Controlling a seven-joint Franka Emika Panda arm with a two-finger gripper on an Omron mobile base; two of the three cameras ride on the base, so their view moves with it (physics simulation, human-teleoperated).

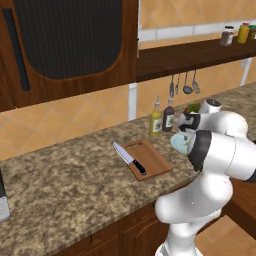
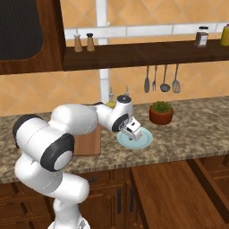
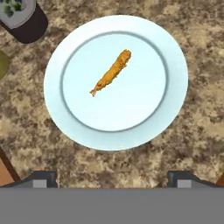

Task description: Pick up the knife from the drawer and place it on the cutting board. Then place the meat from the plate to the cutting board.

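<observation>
Knife [image 1: 129,158] already on cutting board [image 1: 155,159], so we're on the meat [image 3: 111,73]: tool [image 3: 112,177] hovers above the plate [image 3: 175,87], jaws wide apart, lined up for grabbing it.

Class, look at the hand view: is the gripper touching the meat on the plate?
Apart. In the hand view the meat lies alone mid-plate, while the gripper, jaws wide open, sits at the frame's bottom, clear of it.

Plate [image 3: 175,109] lies unobstructed from above; the meat [image 3: 111,72] sits alone on it. Two bottles [image 1: 162,119] stand close beside the plate; potted plant [image 2: 161,112] near its other side.
</observation>
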